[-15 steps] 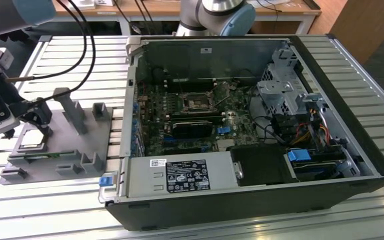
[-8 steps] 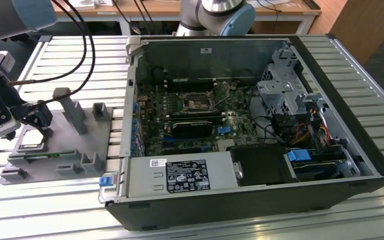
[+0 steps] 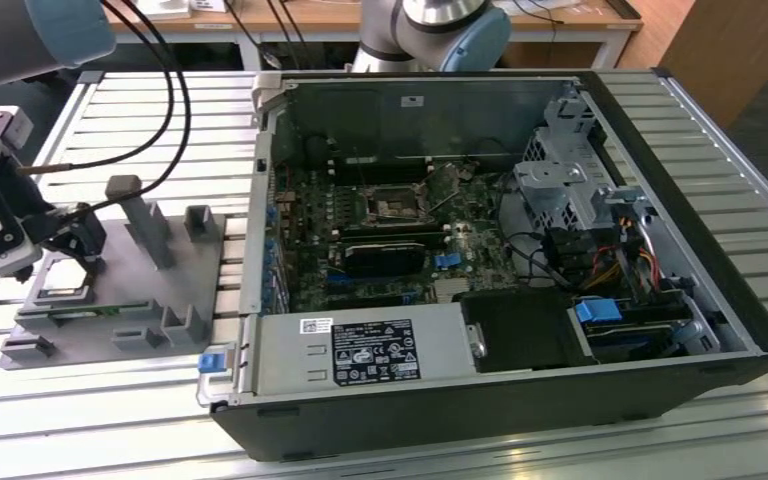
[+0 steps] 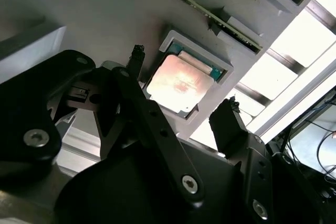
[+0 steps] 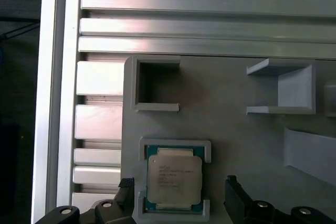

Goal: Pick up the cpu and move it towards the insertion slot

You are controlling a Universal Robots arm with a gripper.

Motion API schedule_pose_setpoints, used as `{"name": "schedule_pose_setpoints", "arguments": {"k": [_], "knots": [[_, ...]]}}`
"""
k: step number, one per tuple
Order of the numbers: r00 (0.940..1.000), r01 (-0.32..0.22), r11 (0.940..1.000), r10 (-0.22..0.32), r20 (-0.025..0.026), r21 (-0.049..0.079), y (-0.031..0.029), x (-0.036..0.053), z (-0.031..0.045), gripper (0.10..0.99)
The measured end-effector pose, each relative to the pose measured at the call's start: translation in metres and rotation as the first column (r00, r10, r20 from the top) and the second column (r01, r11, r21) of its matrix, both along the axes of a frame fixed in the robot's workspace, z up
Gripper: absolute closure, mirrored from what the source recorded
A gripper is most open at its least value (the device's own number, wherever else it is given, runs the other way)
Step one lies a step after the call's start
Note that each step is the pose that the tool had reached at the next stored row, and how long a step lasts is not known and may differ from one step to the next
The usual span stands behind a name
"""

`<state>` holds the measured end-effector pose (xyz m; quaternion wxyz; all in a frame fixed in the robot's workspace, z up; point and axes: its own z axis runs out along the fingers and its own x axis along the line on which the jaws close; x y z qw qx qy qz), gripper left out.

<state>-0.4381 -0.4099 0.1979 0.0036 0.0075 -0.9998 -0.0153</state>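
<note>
The cpu [image 5: 174, 179] is a flat square chip with a silvery top, lying in a shallow square pocket of the grey fixture plate [image 5: 231, 129]. In both wrist views my gripper [image 5: 178, 188] is open just above it, with one black fingertip [image 4: 136, 56] on each side and a gap to the chip. The cpu [image 4: 178, 82] reflects light between them. In the exterior view the gripper [image 3: 80, 258] hangs over the cpu [image 3: 61, 293] at the exterior view's left. The insertion slot [image 3: 394, 205] is a dark square socket on the motherboard inside the open computer case.
The black computer case [image 3: 704, 260] lies open on the slatted aluminium table [image 3: 184, 130], at the exterior view's right of the fixture. Grey posts [image 3: 137, 220] stand on the fixture, and a thin green card [image 3: 84, 312] lies along it. A second arm's base [image 3: 431, 30] stands behind the case.
</note>
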Motion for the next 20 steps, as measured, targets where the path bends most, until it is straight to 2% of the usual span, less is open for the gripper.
{"name": "schedule_pose_setpoints", "arguments": {"k": [20], "knots": [[0.9999,0.014,0.9999,-0.014,-0.0004,0.0,0.0033,-0.0015,-0.0137,0.31]]}}
